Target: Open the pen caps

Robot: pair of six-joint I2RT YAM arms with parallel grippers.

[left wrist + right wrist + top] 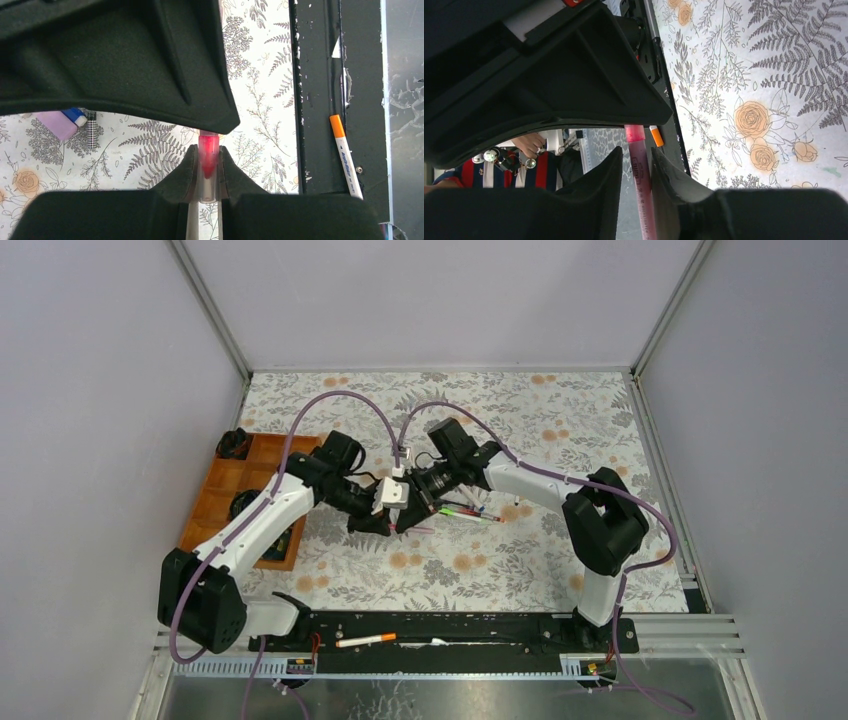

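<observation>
In the left wrist view, a clear pen cap with the pink tip showing through it is pinched between the jaws of my left gripper. The cap belongs to a pink highlighter, whose barrel runs between the fingers of my right gripper. Those jaws stand apart, with a gap on one side of the barrel. From above, the left gripper and right gripper meet nose to nose mid-table and hide most of the highlighter. Several slim pens lie just right of them.
An orange-capped white pen lies on the black rail at the near edge. A brown compartment tray stands at the left. A floral cloth covers the table. A small blue-and-lilac item lies nearby.
</observation>
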